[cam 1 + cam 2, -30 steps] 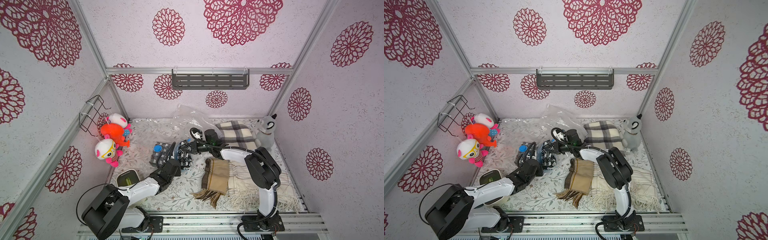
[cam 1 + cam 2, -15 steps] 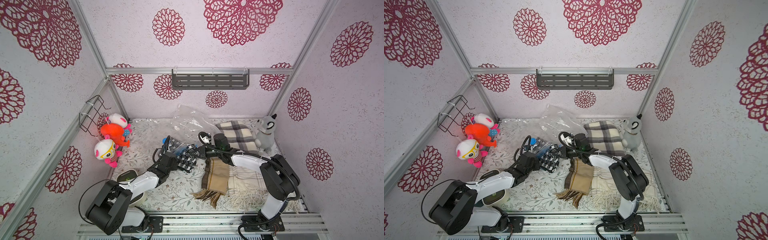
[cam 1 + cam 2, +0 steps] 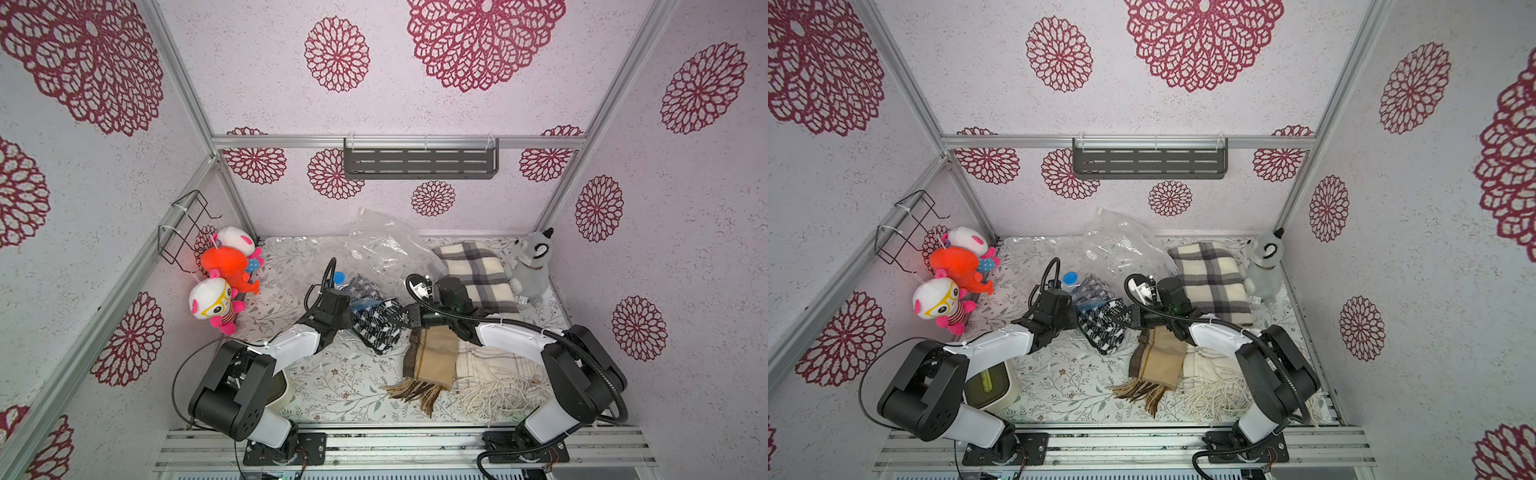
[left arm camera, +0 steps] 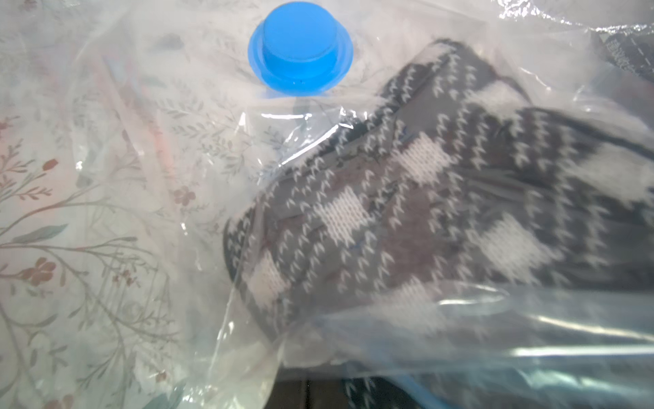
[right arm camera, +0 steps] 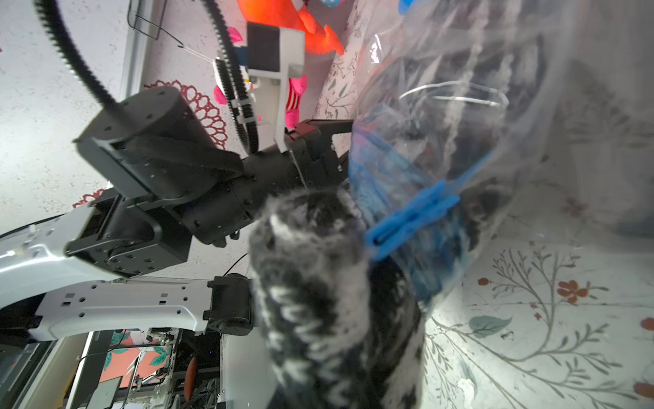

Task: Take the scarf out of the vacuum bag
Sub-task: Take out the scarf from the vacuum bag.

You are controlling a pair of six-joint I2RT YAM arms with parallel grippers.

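Floral tabletop (image 4: 53, 248) shows through vacuum bag (image 4: 460, 336), which half-hides scarf (image 3: 376, 328).

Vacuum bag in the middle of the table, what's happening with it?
Both arms are working on it. The left gripper is shut on the vacuum bag at its blue zip. The right gripper is shut on the black-and-white scarf at the bag's mouth. The scarf is partly out: one end sticks out past the zip, and the rest sits inside the plastic.

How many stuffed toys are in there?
4. Three cluster by the left wall: a white-and-pink plush, an orange plush, a plush with yellow glasses. A gray plush sits in the far right corner.
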